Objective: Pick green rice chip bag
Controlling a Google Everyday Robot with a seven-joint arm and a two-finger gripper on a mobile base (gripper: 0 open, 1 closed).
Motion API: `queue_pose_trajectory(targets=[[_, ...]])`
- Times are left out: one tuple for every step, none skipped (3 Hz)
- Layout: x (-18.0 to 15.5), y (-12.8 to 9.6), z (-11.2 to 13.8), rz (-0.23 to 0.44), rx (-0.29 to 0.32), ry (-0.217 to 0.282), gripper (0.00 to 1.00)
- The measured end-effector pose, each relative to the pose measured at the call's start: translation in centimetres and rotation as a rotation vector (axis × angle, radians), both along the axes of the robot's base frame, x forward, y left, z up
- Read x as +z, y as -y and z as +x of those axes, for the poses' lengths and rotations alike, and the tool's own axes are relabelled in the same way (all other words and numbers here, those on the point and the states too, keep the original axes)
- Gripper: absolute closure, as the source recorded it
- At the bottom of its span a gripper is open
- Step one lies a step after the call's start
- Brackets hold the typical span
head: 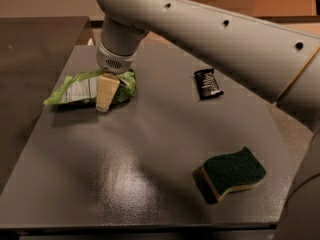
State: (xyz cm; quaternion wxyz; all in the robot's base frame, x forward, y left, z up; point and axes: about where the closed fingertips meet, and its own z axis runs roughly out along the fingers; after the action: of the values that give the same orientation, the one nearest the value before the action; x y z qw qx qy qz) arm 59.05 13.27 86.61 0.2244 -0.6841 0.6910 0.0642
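The green rice chip bag point(75, 89) is a light green wrinkly foil bag with a white label panel. It lies flat at the far left of the dark grey table point(150, 174). My gripper point(107, 95) hangs from the big white arm and sits right over the bag's right half, low at the table surface. Its cream tip covers the middle of the bag, with green foil showing on both sides of it. The part of the bag under the gripper is hidden.
A small black wrapper point(207, 83) lies toward the back of the table, right of centre. A dark green and yellow sponge point(232, 173) lies near the front right. The white arm point(215, 29) spans the top of the view.
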Motion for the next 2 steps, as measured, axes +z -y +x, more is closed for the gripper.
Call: queue_pose_trajectory(targets=[[-0.12,-0.30,-0.10,-0.017,0.025,-0.003,0.41],[0.50,-0.19,-0.37,-0.017,0.040,-0.004,0.64]])
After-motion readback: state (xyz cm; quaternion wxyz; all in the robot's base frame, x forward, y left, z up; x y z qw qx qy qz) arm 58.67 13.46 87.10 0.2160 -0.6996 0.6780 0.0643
